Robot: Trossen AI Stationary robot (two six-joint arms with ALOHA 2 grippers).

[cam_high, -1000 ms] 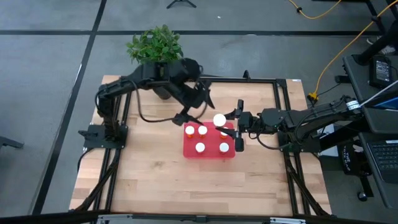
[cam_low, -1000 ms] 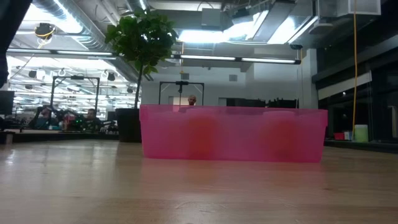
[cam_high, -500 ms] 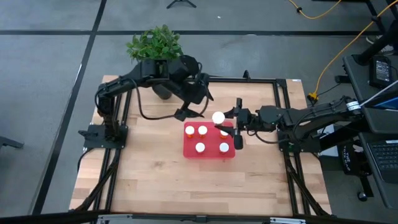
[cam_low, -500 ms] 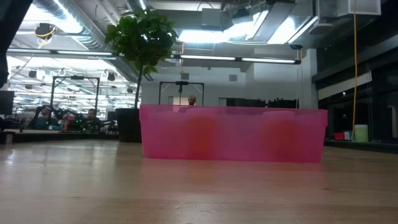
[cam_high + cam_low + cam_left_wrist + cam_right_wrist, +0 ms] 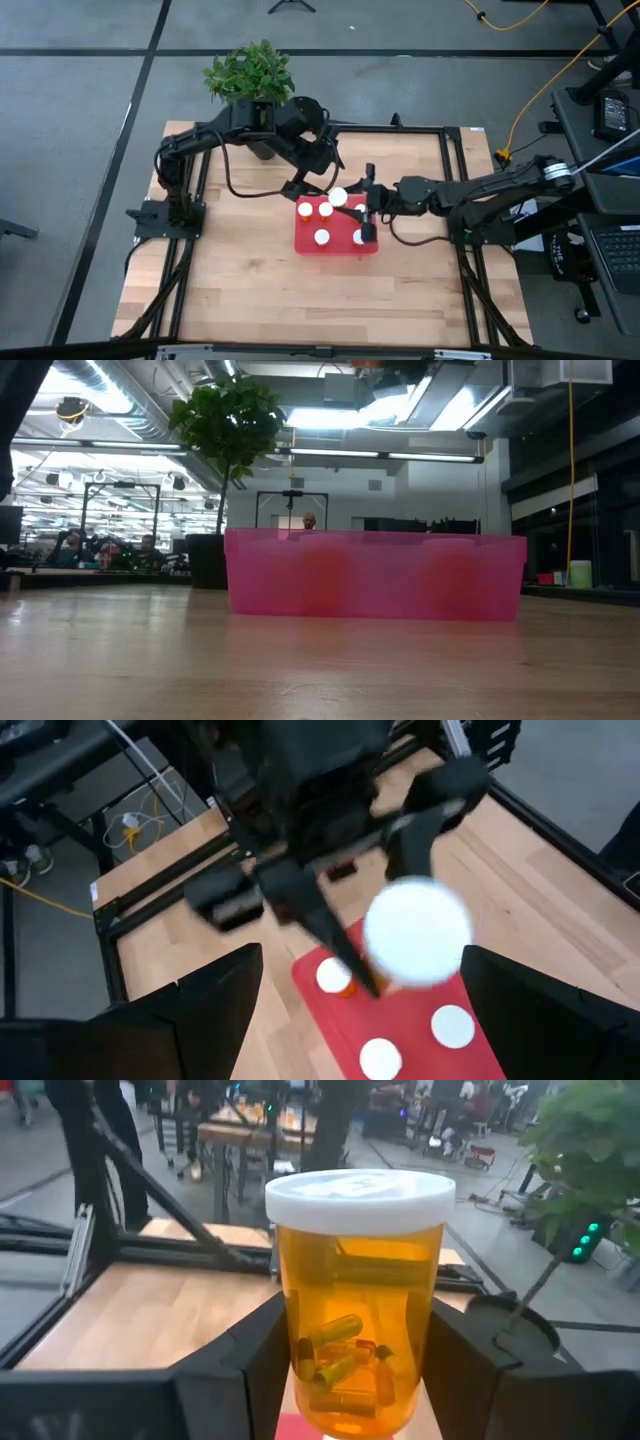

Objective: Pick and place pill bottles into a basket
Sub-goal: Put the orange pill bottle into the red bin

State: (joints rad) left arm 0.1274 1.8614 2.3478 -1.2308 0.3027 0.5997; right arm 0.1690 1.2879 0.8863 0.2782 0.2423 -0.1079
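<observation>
A pale wooden table top [image 5: 300, 290] framed by black rails stands on a grey floor, with a leafy green plant in a black pot [image 5: 250, 75] at its twelve o'clock edge. Near the middle lies the red rectangular basket with rounded corners [image 5: 305, 243], holding small orange pill bottles with round white caps [image 5: 322, 237] that stand upright. The right gripper [image 5: 365, 203] reaches in from three o'clock with its arm stretched nearly level over the basket's three o'clock half, fingers clamped on one translucent orange pill bottle with a white cap [image 5: 358, 1295]; the bottle is upright, long axis vertical, cap up, held in the air above the basket. The left gripper [image 5: 312, 180] hangs over the basket's twelve o'clock rim, arm bent down from eleven o'clock, fingers apart and gripping nothing
</observation>
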